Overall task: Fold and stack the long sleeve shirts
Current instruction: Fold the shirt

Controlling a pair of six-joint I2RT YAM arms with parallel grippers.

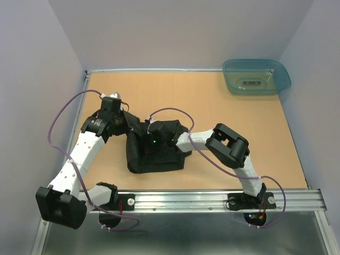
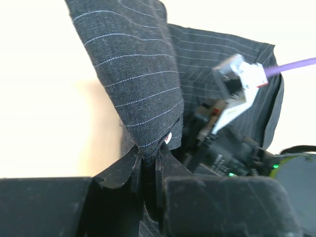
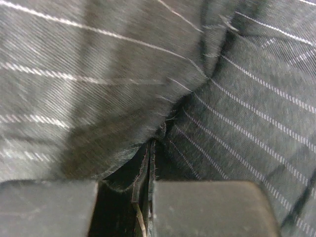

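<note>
Found the black pinstriped cloth shirt [image 1: 156, 159] bunched in a dark, roughly folded heap on the tan wooden tabletop [image 1: 249, 127], just beyond the silver metal rail [image 1: 202, 199] and left of its middle. Saw one fold raised at the heap's left corner away from the rail, a tiny white tag [image 2: 168, 139] at its edge, pinched between the nearly closed fingers of the left gripper [image 2: 148, 165]. Saw the right gripper [image 3: 149, 163] clamped tight on another crease of the striped cloth, along the heap's side farther from the rail. Noted a looping purple cable [image 1: 170, 110] above that side. Noted a translucent teal plastic tub [image 1: 234, 79] well apart, at the right corner of the tabletop farthest from the rail.
</note>
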